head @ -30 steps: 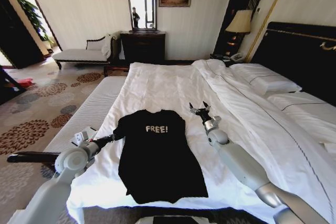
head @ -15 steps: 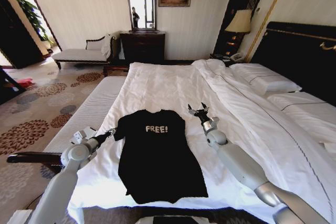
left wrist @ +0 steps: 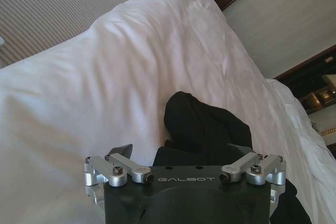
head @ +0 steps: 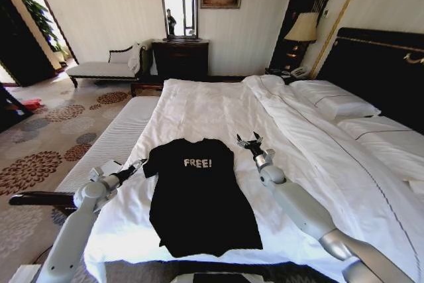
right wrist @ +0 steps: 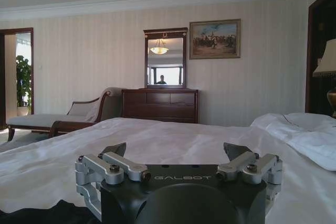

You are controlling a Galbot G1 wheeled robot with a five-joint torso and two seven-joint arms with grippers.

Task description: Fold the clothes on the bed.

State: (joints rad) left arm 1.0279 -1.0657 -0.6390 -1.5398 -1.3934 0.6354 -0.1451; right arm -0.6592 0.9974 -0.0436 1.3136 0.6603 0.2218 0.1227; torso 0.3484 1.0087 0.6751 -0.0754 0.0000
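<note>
Lying between both fingers point(head: 140, 163), apparently untouched, T-shirt point(head: 199, 197)

The bed point(head: 218, 107) (white duvet point(head: 318, 150)) bears a black T-shirt point(head: 199, 197).

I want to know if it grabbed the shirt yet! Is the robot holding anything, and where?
Nothing is held. The left tool is open beside the T-shirt's sleeve, and the right tool is open by the other shoulder.
</note>
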